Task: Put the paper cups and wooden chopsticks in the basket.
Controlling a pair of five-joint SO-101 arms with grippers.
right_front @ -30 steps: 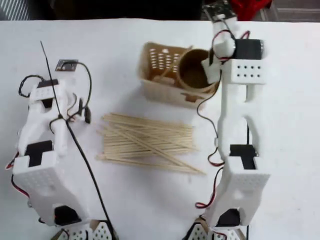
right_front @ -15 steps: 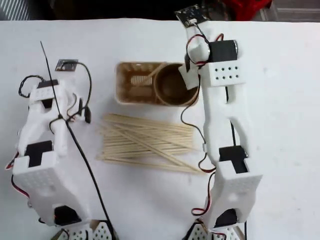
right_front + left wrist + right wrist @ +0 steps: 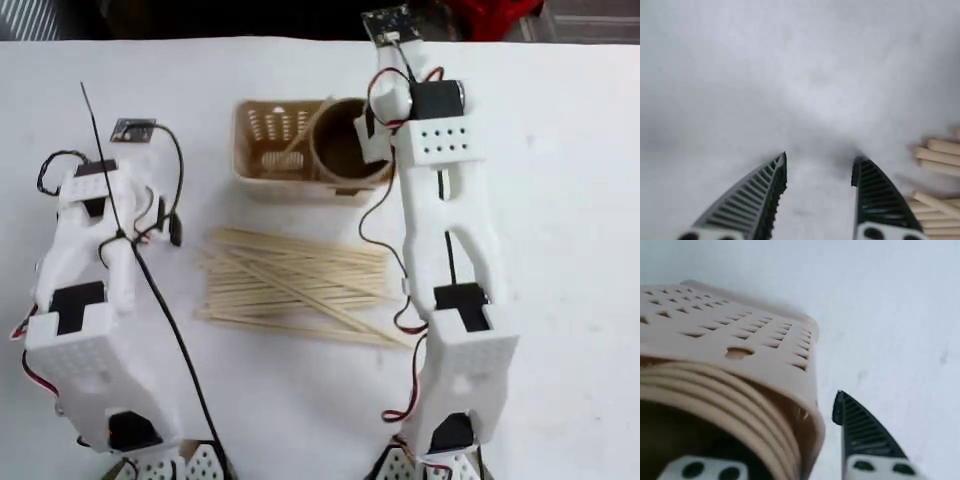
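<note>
A beige perforated plastic basket (image 3: pixel 270 150) stands on the white desk (image 3: pixel 570 250), far of centre. A nested stack of brown paper cups (image 3: pixel 340 150) sits in its right end, mouths up. One wooden stick (image 3: pixel 300 143) lies slantwise across the basket's left part.

The right arm (image 3: pixel 445 230) stretches from the near edge toward the far side, and its pincer (image 3: pixel 375 140) is at the basket's right end. In the right wrist view the basket's end wall (image 3: pixel 755 345) and the layered rims of the cups (image 3: pixel 720 395) lie between the jaws. One black ribbed finger (image 3: pixel 860 435) is outside the wall and the other jaw is on the cup side. The pincer is open around that wall and the rims.

A loose pile of pale wooden chopsticks (image 3: pixel 295 285) lies on the desk just near of the basket, between the two arms. Most run left to right, and a few cross at a slant.

The left arm (image 3: pixel 80 260) is folded at the left side of the desk, well apart from the basket. Its pincer (image 3: pixel 820 165) points down at bare desk with its two black ribbed fingers (image 3: pixel 760 195) spread wide, holding nothing. The ends of a few chopsticks (image 3: pixel 940 155) lie just beside it.
</note>
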